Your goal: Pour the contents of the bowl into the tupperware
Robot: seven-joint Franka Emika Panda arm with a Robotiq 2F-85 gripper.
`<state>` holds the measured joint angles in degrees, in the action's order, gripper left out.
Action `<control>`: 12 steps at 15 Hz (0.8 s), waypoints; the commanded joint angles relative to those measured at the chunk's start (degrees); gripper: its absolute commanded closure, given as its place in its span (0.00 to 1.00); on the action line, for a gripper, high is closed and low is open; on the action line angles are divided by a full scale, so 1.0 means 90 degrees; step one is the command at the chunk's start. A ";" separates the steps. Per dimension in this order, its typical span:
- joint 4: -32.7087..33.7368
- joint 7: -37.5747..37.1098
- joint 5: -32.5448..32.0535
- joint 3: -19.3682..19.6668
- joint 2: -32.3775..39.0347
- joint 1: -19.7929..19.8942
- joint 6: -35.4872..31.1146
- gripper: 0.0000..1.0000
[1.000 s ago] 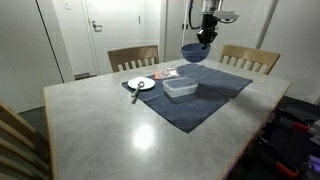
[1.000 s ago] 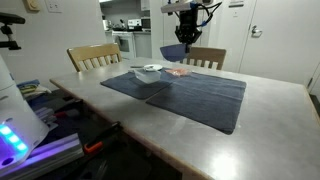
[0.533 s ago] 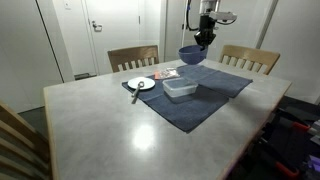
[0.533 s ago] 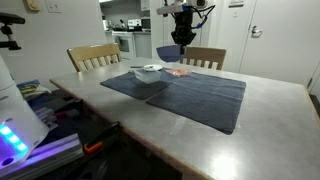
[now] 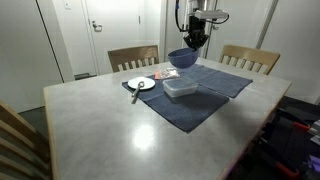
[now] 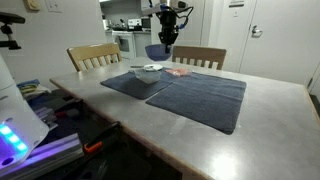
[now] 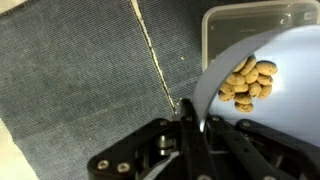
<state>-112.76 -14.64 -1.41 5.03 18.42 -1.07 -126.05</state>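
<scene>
Aloft in an exterior view, holds the bowl (image 5: pixel 181 59) by its rim at 12 o'clock of the tupperware (image 5: pixel 180 88), over the dark cloth (image 5: pixel 205 108) on the table (image 5: pixel 100 130). Likewise in an exterior view, carries the bowl (image 6: pixel 155 50) at 1 o'clock above the tupperware (image 6: pixel 148 72). From the wrist view, clamps the fingers (image 7: pixel 190 130) on the tilted bowl (image 7: pixel 285 115), with tan pieces (image 7: pixel 247 80) gathered inside and the tupperware (image 7: pixel 250 25) at the upper right.

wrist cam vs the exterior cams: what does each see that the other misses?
Wrist only: the tan pieces inside the bowl, and the gripper up close, jaws clamped on the bowl's rim. Exterior only: the white plate, a wooden chair, and the bowl held in the air above the table. Both: the bowl, the tupperware and the dark cloth under it.
</scene>
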 commanded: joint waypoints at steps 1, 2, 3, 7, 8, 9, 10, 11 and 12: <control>-0.0264 -0.0503 -0.0232 -0.0014 -0.0304 -0.0143 0.0327 0.99; -0.0296 -0.0609 -0.0256 -0.0024 -0.0339 -0.0184 0.0411 0.99; -0.0324 -0.0712 -0.0296 -0.0031 -0.0364 -0.0228 0.0496 0.99; -0.0425 -0.0931 -0.0346 -0.0075 -0.0457 -0.0308 0.0778 0.99; -0.0460 -0.0959 -0.0336 -0.0081 -0.0495 -0.0318 0.0842 0.99; -0.0495 -0.0989 -0.0335 -0.0085 -0.0523 -0.0329 0.0893 0.99; -0.0533 -0.1013 -0.0343 -0.0089 -0.0560 -0.0340 0.0958 0.99; -0.0562 -0.1037 -0.0339 -0.0095 -0.0592 -0.0343 0.1012 0.99; -0.0594 -0.1045 -0.0328 -0.0102 -0.0622 -0.0337 0.1056 0.99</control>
<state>-115.88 -22.75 -3.35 4.75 15.38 -4.32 -118.27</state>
